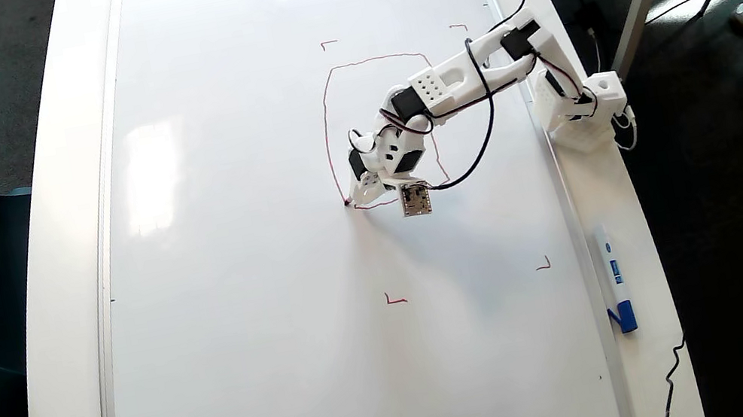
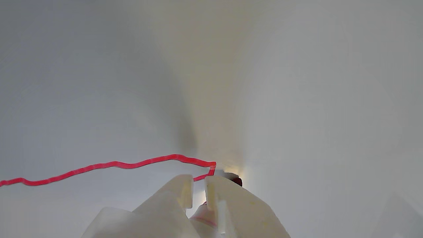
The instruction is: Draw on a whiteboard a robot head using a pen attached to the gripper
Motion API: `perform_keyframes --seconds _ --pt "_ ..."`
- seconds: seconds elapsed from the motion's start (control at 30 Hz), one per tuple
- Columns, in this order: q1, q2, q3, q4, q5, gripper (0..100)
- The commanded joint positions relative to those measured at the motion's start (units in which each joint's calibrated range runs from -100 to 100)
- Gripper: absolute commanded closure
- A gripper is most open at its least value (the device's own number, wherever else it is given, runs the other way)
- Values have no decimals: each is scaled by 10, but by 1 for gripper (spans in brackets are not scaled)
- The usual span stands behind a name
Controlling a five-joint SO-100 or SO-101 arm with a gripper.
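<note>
A large glossy white rectangular whiteboard (image 1: 258,259) with a thin silver frame lies flat on a long white desk (image 1: 54,295). A white jointed robot arm with black motors and black cables reaches across the board from its base at the board's right edge in the overhead view. At its tip, the small white plastic claw, the end effector (image 1: 359,191), points down at the board.

The end effector's two fingers stand narrowly apart, clamped around a slim marker pen (image 2: 231,178) with red on its body; in the wrist view only the pen's tip end shows past the fingers (image 2: 185,191), touching the board.

The robot head (image 1: 327,132), so far a thin wobbly red outline, lies directly beneath and beside the end effector. Its lower left corner in the overhead view sits at the pen tip, and the arm covers part of its right side. In the wrist view the red line runs leftward from the pen tip.

Near the arm's base, a white marker with a blue cap (image 1: 614,278) rests on the desk.
</note>
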Motion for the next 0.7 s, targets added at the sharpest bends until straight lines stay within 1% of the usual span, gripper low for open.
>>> perform_keyframes --seconds 0.0,0.37,0.53,0.63,0.67 --pt "-10 -1 -8 -2 -1 99" --pt "-16 -5 -10 4 -1 99" --pt "-4 -73 -7 8 0 99" --pt "5 -92 2 36 3 99" --pt "12 -101 2 61 3 99"
